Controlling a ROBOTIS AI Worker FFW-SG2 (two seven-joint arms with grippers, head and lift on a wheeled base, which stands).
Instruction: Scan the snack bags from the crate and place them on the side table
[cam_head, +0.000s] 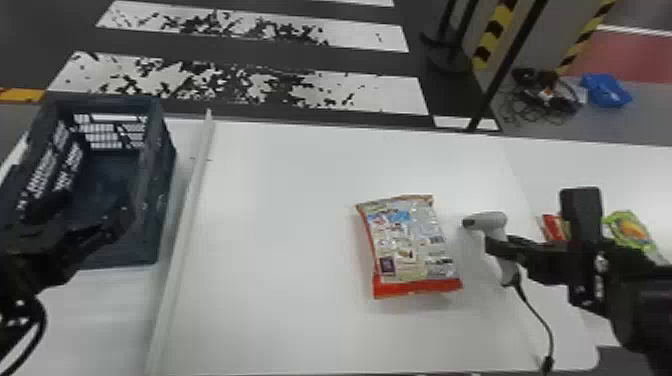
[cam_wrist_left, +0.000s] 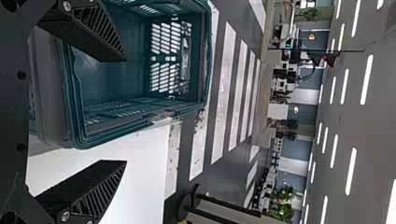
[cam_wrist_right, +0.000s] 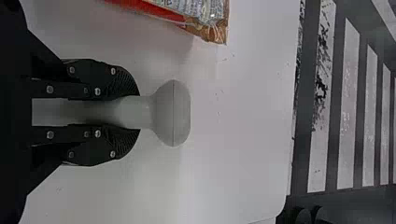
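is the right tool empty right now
No, the right tool has its two fingers closed on the handle of the grey scanner.

Noted one snack bag (cam_head: 410, 245) lying on white table (cam_head: 280, 200), printed silver back up, red band at near end, slightly skewed. Logged handheld scanner (cam_head: 492, 220) just right of it, light grey, gripped by handle, nose toward bag. Found red bag (cam_head: 553, 227) and green bag (cam_head: 631, 231), partly hidden, on side table (cam_head: 575, 170), far right. Recorded dark slotted crate (cam_head: 160, 200), upright, open-topped, left.
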